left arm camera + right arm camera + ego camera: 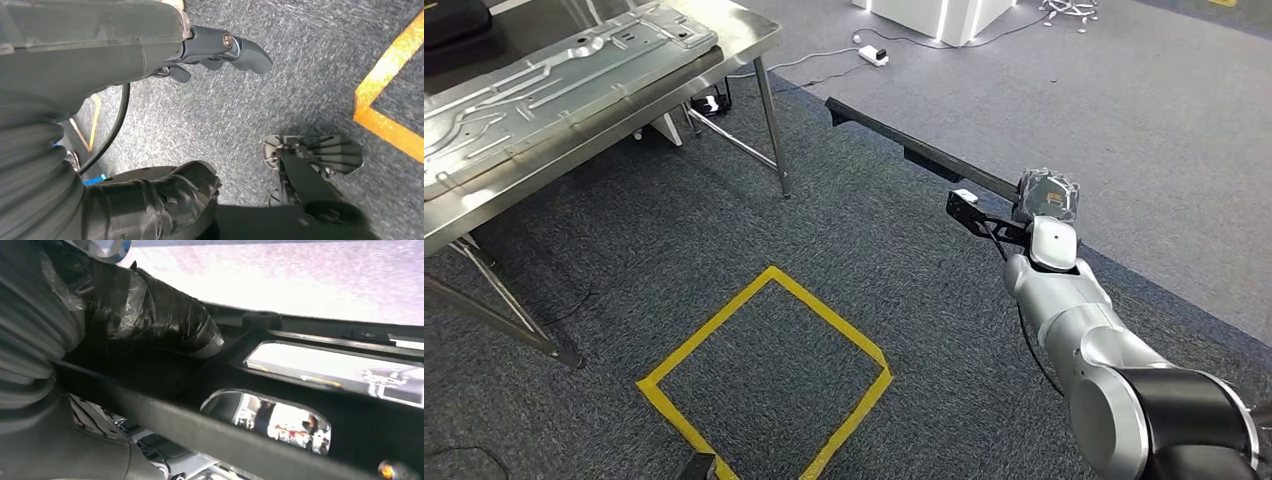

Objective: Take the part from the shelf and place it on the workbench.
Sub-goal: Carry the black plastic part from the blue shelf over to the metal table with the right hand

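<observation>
Workbench [744, 40] far left; part [914, 150] right, over floor.

The right arm [1074, 320] is silver with a black band at its lower joint, and a thin black cable runs beside it. The right hand [150, 315] has black glossy tape wrapped round its thumb beside a grey ribbed cover. The left hand [220, 50] has dark grey fingers with a screw at the knuckle.

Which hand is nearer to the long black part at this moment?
Right. The right hand grips the long black part, held out over the carpet. The left hand hangs low over the floor near the yellow tape, holding nothing.
</observation>
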`<act>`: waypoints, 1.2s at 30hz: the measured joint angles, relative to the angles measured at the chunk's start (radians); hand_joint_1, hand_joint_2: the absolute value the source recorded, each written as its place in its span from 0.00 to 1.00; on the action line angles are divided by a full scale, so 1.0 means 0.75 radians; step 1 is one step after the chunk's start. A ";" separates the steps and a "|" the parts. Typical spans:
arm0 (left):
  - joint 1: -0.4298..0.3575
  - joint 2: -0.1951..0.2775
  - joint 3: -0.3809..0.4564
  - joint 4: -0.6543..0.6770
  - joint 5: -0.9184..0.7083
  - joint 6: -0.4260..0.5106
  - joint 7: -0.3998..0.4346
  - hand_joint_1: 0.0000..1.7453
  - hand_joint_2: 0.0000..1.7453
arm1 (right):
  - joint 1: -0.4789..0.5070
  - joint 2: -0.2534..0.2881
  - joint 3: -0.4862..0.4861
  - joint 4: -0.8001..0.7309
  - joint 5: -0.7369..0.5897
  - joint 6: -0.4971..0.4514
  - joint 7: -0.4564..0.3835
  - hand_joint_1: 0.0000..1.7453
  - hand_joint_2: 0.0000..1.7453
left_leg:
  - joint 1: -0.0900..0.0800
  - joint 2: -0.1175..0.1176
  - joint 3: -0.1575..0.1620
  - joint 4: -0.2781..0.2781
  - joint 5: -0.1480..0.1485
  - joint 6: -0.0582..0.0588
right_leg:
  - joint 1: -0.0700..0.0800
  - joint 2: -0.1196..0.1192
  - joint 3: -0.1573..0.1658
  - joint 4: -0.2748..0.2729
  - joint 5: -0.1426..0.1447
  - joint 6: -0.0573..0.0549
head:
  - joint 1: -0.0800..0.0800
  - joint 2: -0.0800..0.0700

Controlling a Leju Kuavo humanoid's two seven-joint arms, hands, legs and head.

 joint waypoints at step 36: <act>0.000 -0.004 -0.020 0.000 0.015 -0.006 -0.011 0.00 1.00 | -0.042 -0.133 -0.019 -0.020 0.000 0.009 0.022 1.00 1.00 | -0.036 0.017 0.100 -0.178 0.040 0.050 | 0.007 -0.051 0.002 0.011 -0.018 0.034 | -0.001 0.000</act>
